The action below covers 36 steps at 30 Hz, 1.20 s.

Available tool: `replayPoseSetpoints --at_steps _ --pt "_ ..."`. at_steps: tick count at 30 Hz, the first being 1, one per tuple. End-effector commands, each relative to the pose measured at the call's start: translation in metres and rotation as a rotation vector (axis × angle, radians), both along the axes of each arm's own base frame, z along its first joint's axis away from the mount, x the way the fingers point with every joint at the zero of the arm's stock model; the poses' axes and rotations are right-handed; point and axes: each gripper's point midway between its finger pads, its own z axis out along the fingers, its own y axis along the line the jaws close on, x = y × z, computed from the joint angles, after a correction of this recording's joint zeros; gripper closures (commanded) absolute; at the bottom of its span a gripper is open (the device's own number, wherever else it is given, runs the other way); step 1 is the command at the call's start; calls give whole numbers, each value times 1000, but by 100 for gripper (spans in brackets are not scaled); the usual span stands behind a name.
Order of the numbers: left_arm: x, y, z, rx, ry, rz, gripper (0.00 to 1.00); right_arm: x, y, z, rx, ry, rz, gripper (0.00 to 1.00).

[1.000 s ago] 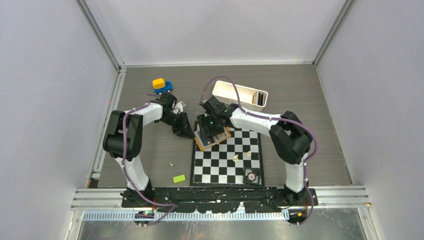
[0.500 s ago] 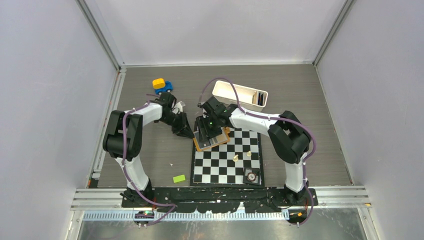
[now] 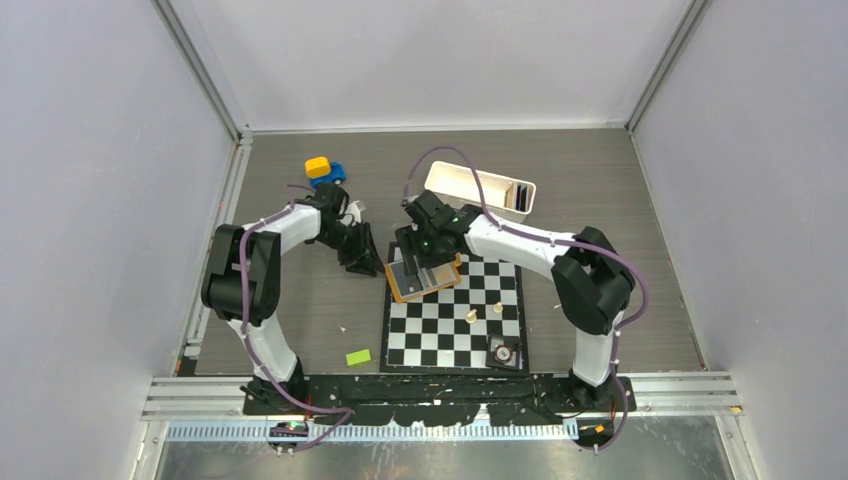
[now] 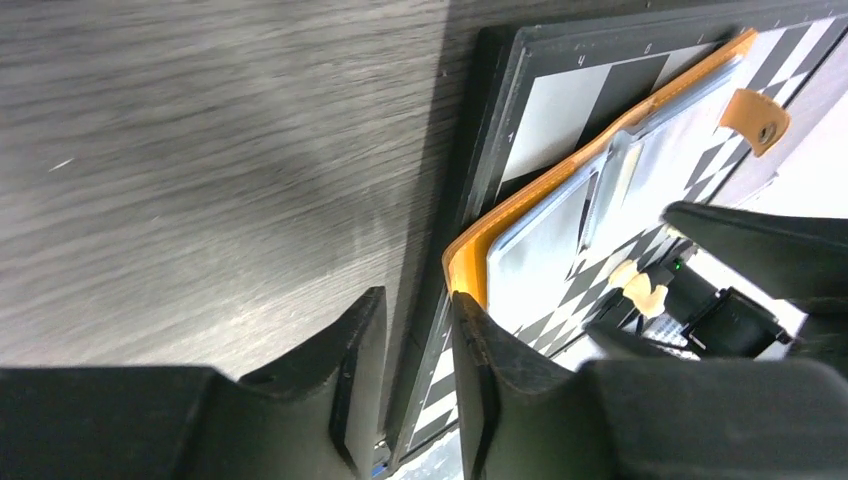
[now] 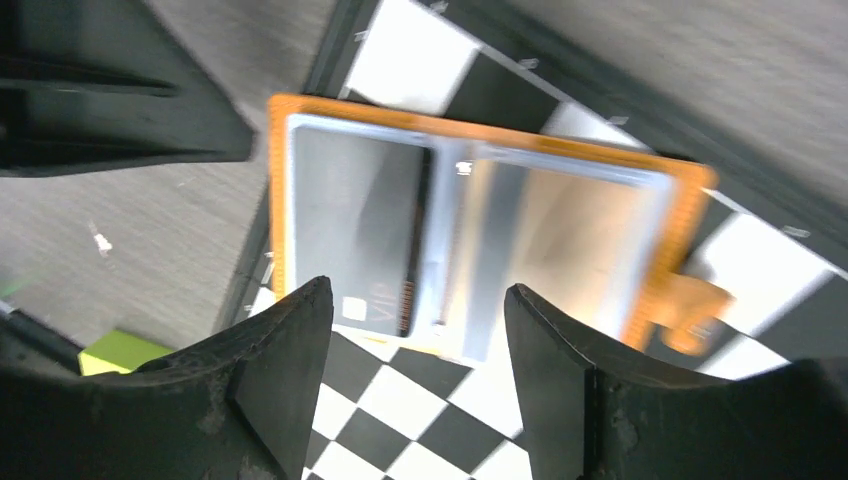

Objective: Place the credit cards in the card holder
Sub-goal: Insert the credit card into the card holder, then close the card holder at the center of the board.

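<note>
The orange card holder [image 3: 428, 280] lies open on the chessboard's far left corner. In the right wrist view a grey-blue card [image 5: 360, 235] sits in its left pocket and a whitish card [image 5: 560, 250] lies on its right half, with the snap tab [image 5: 692, 312] at the right. My right gripper [image 5: 418, 300] hovers over the holder, jaws wide open and empty. My left gripper [image 4: 415, 315] is at the board's left edge, jaws a narrow gap apart. One fingertip [image 4: 465, 310] is against the holder's orange corner [image 4: 462, 272].
The chessboard [image 3: 450, 335] carries two small pale pieces [image 3: 471, 316] and a round dark object [image 3: 503, 351]. A white tray [image 3: 480, 190] stands behind it. A blue and yellow toy car [image 3: 323, 170] is at the far left, and a green block [image 3: 358, 357] lies near the front.
My right gripper has drawn back toward the far side, uncovering more of the card holder. My left gripper has shifted slightly left along the board's edge.
</note>
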Motion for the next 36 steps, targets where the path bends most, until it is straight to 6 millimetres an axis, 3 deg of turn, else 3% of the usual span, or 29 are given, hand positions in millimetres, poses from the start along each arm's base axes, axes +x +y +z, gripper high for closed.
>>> replayPoseSetpoints --at_steps 1,4,8,18,21,26,32,36 --pt "18 17 30 69 -133 8 65 36 -51 41 -128 -172 -131 31" --pt "20 21 33 91 -155 10 60 45 -77 32 -207 -176 -167 31" --pt "19 22 33 93 -152 8 58 55 -90 23 -235 -163 -185 31" --pt "19 21 33 93 -149 5 58 57 -79 4 -218 -101 -152 42" --pt "19 21 32 94 -147 5 58 56 -82 0 -244 -89 -158 51" --pt "20 21 33 93 -149 5 58 57 -93 16 -273 -119 -185 68" --pt "20 21 34 88 -151 6 59 56 -103 52 -274 -169 -209 99" --pt "20 19 36 78 -153 5 60 49 -94 72 -224 -172 -186 100"
